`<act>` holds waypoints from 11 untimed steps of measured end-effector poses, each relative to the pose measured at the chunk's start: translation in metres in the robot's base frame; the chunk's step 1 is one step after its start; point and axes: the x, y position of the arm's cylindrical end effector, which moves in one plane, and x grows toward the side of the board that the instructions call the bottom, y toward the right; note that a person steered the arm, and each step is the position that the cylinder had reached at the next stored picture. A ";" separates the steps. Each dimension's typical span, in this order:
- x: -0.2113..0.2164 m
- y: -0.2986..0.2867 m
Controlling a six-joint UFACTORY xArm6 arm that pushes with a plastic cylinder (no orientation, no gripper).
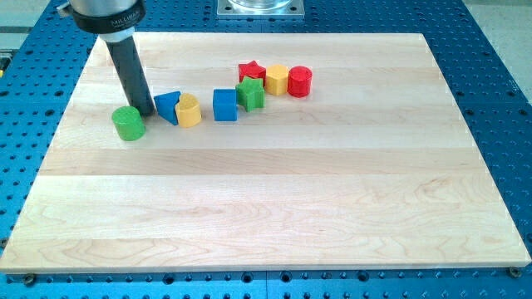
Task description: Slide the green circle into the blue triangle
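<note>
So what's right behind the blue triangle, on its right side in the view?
A yellow block sits against the blue triangle, overlapping its right edge. Where they meet is covered. My tip stands on the triangle's left, between it and the green circle.

Eight blocks sit on the wooden board (274, 208). Two are green: the green circle (129, 123) and a green star (250, 94). Two are blue: the blue triangle (168, 106) and a blue cube (224, 105). Two are yellow: a yellow rounded block (189, 110) and a yellow hexagon (276, 80). Two are red: a red star (251, 71) and a red cylinder (299, 81). That makes eight blocks.
</note>
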 end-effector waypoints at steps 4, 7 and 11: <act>0.053 0.010; 0.074 0.030; 0.069 0.050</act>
